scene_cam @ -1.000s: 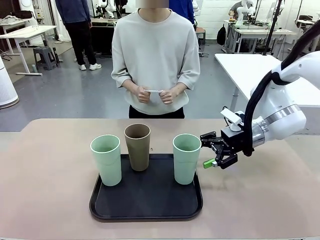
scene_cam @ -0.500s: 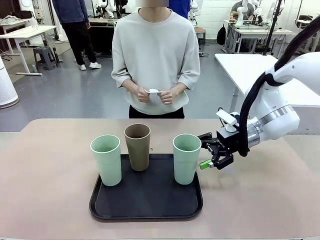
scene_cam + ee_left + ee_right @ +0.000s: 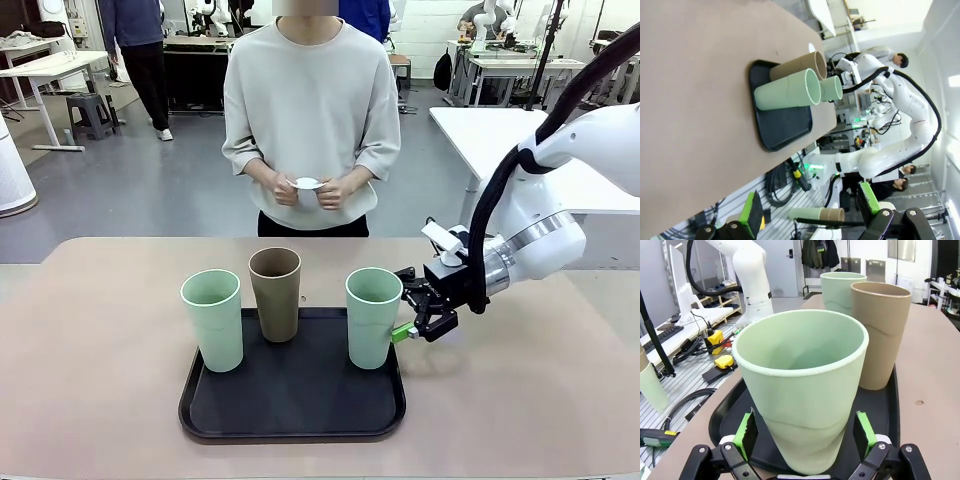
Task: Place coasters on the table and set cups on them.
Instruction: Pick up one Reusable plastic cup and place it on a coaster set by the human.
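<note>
Straddling a pale mint cup (image 3: pixel 373 317) at the right end of a black tray (image 3: pixel 290 405), the right gripper (image 3: pixel 412 320) has its jaws apart, one green pad on each side of the cup's lower wall; the wrist view does not settle whether the pads touch it. A brown cup (image 3: pixel 275 294) and a second mint cup (image 3: pixel 212 320) stand upright on the same tray, which rests on the smooth beige-pink tabletop (image 3: pixel 90 380). Across it, a person in a pale sweatshirt holds small white coasters (image 3: pixel 307 184) between both hands (image 3: pixel 333 192) at waist height. The left gripper (image 3: pixel 810 207), jaws wide apart and empty, looks along the tabletop toward the tray from well off to the side. Behind lie a grey floor (image 3: pixel 150 190) and white-topped tables (image 3: pixel 490 130).
</note>
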Motion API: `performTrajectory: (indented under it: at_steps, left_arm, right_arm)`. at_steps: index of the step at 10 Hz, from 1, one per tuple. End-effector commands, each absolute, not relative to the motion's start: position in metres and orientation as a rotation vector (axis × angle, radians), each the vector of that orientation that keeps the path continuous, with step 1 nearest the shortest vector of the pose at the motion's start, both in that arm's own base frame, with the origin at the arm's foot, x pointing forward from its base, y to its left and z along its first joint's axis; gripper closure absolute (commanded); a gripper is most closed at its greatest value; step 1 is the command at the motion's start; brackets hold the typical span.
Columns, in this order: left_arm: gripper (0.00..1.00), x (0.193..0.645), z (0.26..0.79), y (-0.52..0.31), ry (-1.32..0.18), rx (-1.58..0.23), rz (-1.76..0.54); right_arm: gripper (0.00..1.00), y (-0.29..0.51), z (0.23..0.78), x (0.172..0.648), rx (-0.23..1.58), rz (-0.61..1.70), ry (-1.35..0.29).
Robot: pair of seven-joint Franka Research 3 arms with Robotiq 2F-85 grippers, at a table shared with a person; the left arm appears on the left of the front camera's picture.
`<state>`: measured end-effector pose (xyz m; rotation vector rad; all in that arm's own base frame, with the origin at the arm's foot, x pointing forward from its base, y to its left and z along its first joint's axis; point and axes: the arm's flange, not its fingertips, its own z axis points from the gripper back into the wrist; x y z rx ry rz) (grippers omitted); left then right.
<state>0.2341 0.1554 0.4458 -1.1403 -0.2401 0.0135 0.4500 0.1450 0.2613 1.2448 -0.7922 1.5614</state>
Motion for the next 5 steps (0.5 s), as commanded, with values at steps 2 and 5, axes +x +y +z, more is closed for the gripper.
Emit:
performTrajectory:
  at_steps: [2,5]
  left_arm:
    - [0.0,0.234,0.446,0.157,-0.254,-1.142,0.013]
    - [0.0,0.234,0.446,0.157,-0.254,-1.142,0.013]
  right_arm:
    - [0.0,0.161,0.255,0.458,1.229,1.538,-0.795]
    - [0.0,0.17,0.25,0.457,1.249,1.546,-0.789]
